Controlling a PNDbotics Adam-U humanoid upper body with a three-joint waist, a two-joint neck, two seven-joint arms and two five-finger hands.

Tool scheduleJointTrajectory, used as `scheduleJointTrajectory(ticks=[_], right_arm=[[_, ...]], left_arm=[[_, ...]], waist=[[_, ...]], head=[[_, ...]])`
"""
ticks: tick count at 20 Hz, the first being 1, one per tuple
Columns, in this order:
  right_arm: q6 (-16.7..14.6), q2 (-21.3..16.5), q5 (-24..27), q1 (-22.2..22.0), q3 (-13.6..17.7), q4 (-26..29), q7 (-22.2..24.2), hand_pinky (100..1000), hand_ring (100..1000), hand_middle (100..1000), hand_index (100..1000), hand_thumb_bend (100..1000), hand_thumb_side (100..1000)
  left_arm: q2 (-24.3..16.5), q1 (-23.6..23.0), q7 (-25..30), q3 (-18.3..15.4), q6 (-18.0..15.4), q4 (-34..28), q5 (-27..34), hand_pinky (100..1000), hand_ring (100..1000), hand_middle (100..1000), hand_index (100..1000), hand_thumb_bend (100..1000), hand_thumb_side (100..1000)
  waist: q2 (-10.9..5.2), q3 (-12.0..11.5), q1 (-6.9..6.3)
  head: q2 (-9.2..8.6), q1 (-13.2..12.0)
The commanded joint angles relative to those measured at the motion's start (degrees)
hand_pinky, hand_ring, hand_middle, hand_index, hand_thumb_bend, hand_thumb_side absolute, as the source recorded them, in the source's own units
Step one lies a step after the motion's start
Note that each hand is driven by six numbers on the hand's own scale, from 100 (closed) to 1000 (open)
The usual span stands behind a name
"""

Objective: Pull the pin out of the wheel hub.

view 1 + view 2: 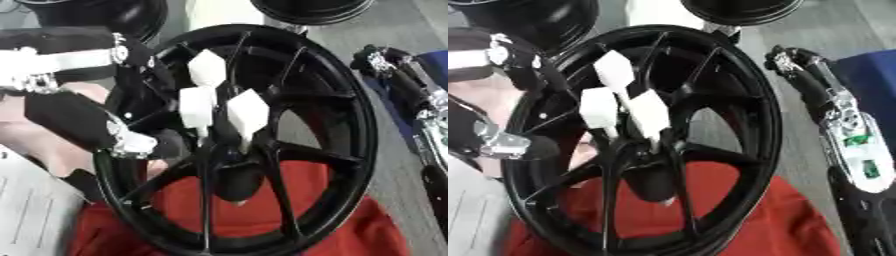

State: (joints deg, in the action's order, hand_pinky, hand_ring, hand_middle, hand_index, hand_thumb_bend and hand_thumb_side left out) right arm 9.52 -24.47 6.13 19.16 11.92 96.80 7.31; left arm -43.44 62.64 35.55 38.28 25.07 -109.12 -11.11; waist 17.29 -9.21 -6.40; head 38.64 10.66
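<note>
At wheel's left rim, left hand (214, 100) fingers apart, away from pins; pin axis toward 6 o'clock; right hand (794, 62) idle at 3 o'clock, fingers unclear.

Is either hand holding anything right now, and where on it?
The left hand reaches in at the wheel's left rim, but its grip cannot be made out. The white pins stand untouched. The right hand holds nothing.
</note>
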Motion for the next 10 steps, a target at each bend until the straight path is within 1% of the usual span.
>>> scheduleJointTrajectory(ticks=[1,4,7,10], right_arm=[[-0.07,-0.91,-0.31,0.77,-0.24,0.52,0.33,935,788,611,658,100,589],[-0.08,-0.7,-0.32,0.93,-0.45,0.45,0.57,935,788,611,657,100,593],[-0.09,-0.62,-0.32,1.0,-0.49,0.43,0.65,935,788,611,657,100,593],[-0.06,-0.25,-0.23,1.34,-0.7,0.51,0.8,935,788,611,657,100,593]], left_arm=[[0.69,1.27,-0.24,-0.69,-0.98,1.7,-1.97,738,722,768,836,577,558],[3.28,1.61,-0.52,-0.51,-2.63,4.74,-4.25,736,717,755,828,566,542],[4.51,1.75,-0.81,-0.34,-4.18,7.09,-5.32,736,717,753,827,563,539],[6.65,1.52,-1.09,-0.22,-5.3,10.08,-7.45,733,709,744,818,557,532]], waist=[[-1.89,0.11,-0.04],[-1.8,0.41,0.19],[-1.78,0.49,0.27],[-1.67,0.91,0.36]], head=[[-0.94,-0.39],[-0.78,-0.8],[-0.73,-0.95],[-1.19,-1.92]])
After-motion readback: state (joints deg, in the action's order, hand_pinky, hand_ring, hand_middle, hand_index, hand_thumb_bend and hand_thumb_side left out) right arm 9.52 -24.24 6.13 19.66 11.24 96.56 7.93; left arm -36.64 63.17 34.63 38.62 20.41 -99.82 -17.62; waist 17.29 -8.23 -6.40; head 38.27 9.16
